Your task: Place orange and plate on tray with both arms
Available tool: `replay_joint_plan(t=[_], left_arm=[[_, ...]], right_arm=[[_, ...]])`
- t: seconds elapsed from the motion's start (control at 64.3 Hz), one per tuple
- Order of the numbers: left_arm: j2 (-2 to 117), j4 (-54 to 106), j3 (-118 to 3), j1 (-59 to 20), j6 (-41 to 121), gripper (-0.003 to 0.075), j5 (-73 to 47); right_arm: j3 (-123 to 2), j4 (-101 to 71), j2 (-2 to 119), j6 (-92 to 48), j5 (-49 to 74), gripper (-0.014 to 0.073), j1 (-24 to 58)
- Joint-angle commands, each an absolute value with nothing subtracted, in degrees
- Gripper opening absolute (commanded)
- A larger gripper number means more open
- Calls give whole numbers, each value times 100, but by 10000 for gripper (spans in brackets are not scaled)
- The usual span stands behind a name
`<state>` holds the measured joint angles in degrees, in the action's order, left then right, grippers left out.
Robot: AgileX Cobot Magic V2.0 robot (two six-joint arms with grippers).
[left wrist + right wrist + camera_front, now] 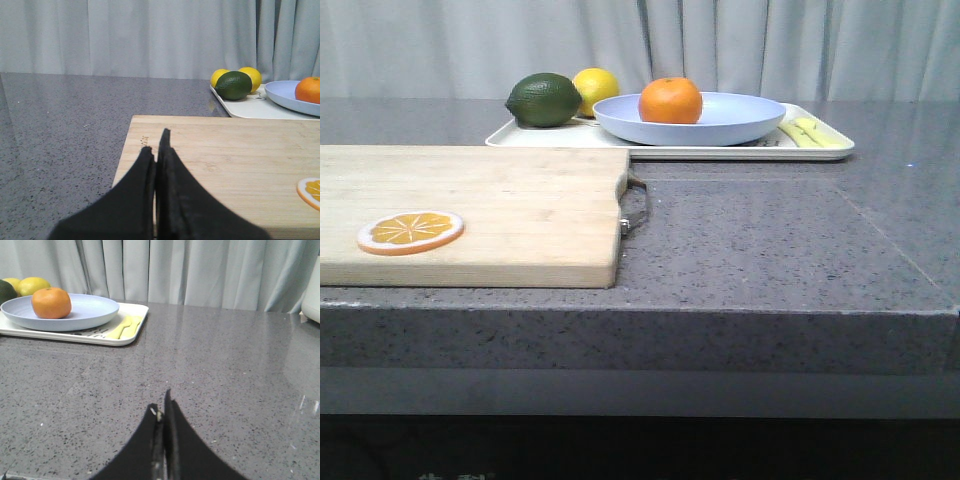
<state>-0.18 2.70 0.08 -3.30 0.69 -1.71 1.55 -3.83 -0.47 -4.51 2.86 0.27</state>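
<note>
The orange sits in the pale lavender-blue plate, and the plate rests on the cream-white tray at the back of the table. They also show in the right wrist view: orange, plate, tray. In the left wrist view the orange and plate are at the edge. My left gripper is shut and empty over the wooden cutting board. My right gripper is shut and empty over bare grey counter, well apart from the tray. Neither gripper shows in the front view.
A dark green avocado-like fruit and a yellow lemon sit on the tray's left part; pale yellow utensils lie on its right end. An orange slice lies on the cutting board, which has a metal handle.
</note>
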Motion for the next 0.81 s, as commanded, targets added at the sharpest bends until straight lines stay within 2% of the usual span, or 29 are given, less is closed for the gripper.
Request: replay_joint_plan(t=[0.0, 0.793], left_arm=[[-133, 319, 31, -313, 40, -18, 297], [-133, 319, 31, -313, 40, -18, 297]], right_arm=[[128, -328, -183, -514, -242, -68, 0], [128, -328, -183, -514, -241, -68, -201]])
